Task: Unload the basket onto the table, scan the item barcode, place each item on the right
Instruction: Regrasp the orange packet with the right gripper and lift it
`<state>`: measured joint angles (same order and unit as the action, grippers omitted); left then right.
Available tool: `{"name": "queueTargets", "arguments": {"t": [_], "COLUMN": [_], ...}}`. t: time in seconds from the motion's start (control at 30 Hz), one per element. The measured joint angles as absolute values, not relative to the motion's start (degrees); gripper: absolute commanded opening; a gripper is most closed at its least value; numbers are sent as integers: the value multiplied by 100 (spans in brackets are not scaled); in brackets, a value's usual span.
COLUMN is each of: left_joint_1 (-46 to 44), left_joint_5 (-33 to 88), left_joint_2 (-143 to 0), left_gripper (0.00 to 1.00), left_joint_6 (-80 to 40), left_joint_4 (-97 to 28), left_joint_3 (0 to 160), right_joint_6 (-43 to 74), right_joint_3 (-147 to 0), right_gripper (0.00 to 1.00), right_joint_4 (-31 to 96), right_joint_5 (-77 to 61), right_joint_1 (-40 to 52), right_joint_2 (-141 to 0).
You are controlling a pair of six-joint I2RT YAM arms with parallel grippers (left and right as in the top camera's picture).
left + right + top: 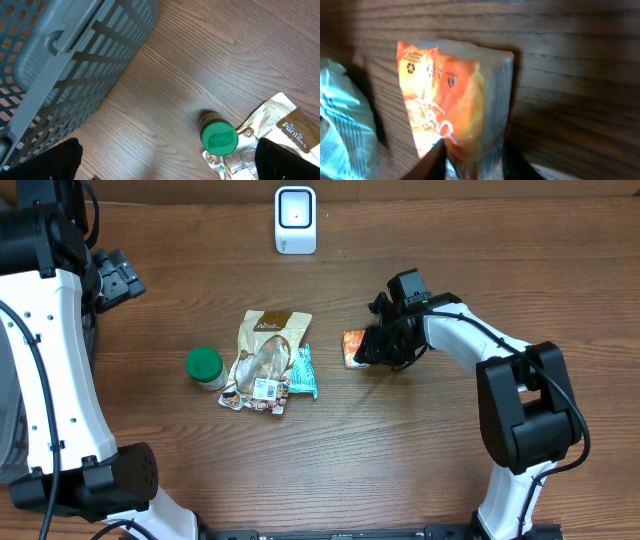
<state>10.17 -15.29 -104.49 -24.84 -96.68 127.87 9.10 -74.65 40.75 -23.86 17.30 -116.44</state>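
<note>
Orange crinkled foil snack packet (351,347) lies on the brown wood-grain table (420,470), right of centre, well below the white box-shaped barcode scanner (295,220) standing at the far edge. Right gripper (366,350) is down at the packet; in the right wrist view its two dark fingers (432,162) flank the packet's lower end at a narrow gap. Cannot tell if they are pressing it or only touching. Left gripper (165,165) is released, fingers spread wide with nothing between them, hanging above the table beside a grey slotted plastic basket (75,65). Mid-table cluster: small jar with round green lid (205,366), tan and clear snack pouch (268,352) just right of it, teal wrapper (304,370) at the pouch's right edge, near the orange packet but apart from it.
</note>
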Motion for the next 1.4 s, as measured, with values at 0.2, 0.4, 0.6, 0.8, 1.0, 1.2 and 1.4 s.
{"name": "queueTargets", "arguments": {"t": [0.2, 0.4, 0.6, 0.8, 1.0, 1.2, 1.4], "left_joint_1": [1017, 1017, 1017, 1017, 1017, 1017, 1017], "left_joint_5": [-1529, -1529, -1529, -1529, -1529, -1531, -1529], "left_joint_2": [-10449, -10449, -10449, -10449, -10449, -10449, -10449], "left_gripper": [100, 100, 100, 100, 100, 100, 99], "left_joint_6": [-2484, -2484, -2484, -2484, -2484, -2484, -2484], "left_joint_4": [-9668, -9668, -9668, -9668, -9668, -9668, -9668], "left_joint_3": [12787, 12787, 12787, 12787, 12787, 12787, 12787], "right_joint_6": [945, 1033, 1026, 978, 1568, 3009, 4082], "right_joint_3": [-7478, -7581, -7885, -7953, -7994, -8020, -8036], "right_gripper": [4, 4, 4, 4, 4, 4, 4], "right_joint_4": [4125, 4687, 4921, 4239, 3454, 2429, 1723], "right_joint_5": [-2593, -2884, -4219, -6547, -8263, -8709, -8803], "right_joint_1": [1656, 1463, 1229, 1090, 1081, 1081, 1081], "right_joint_2": [-11686, -11688, -11677, -11522, -11465, -11463, -11389]}}
